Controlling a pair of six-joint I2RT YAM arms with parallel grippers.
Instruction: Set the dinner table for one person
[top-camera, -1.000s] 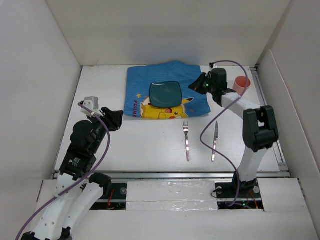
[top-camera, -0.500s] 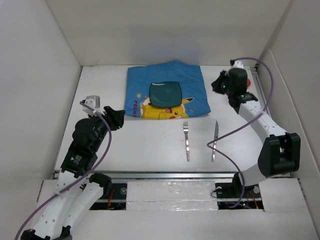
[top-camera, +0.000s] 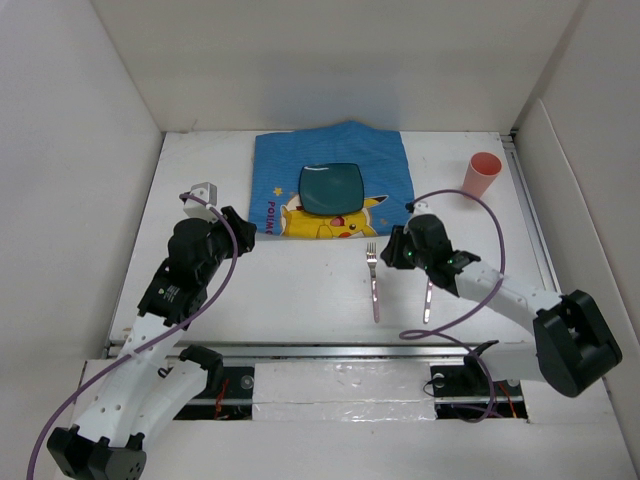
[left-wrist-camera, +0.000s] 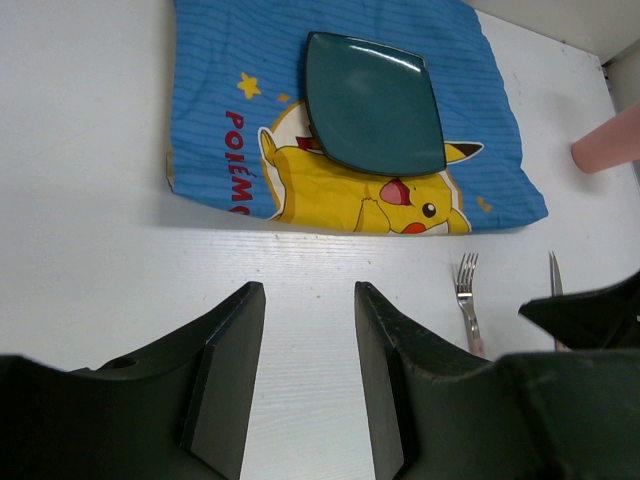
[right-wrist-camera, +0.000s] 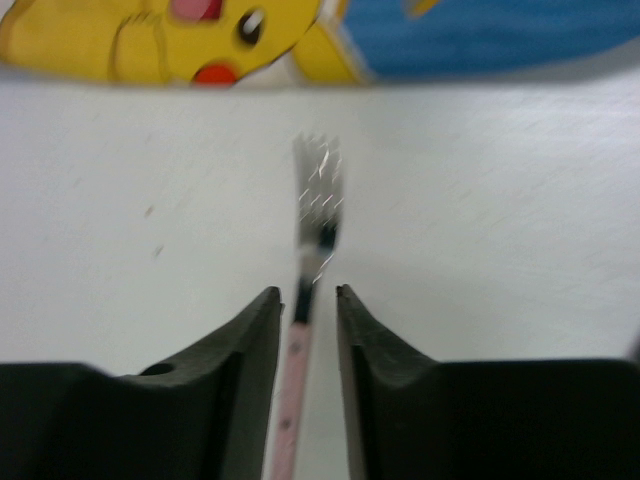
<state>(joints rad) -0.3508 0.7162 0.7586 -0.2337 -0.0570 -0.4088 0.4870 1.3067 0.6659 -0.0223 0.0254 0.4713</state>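
Right jaws parted narrowly, still above the fork (right-wrist-camera: 318, 190) handle, not pinching yet; they're lined up along it for a clean pick. Fork lies on the bare tabletop (top-camera: 300, 300) below the cloth (top-camera: 275, 175), knife (top-camera: 430, 275) beside it. Left jaws apart, empty, parked clear.

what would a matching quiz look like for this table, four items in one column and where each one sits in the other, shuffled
Things:
1. teal plate
2. pink cup
3. fork
4. knife

Places:
A. far right of the dinner table, off the blue cloth
B. bare tabletop, right of the fork
C. on the blue cloth
D. handle showing in the gap between the fingers of the right gripper

Pairs: 1-C, 2-A, 3-D, 4-B
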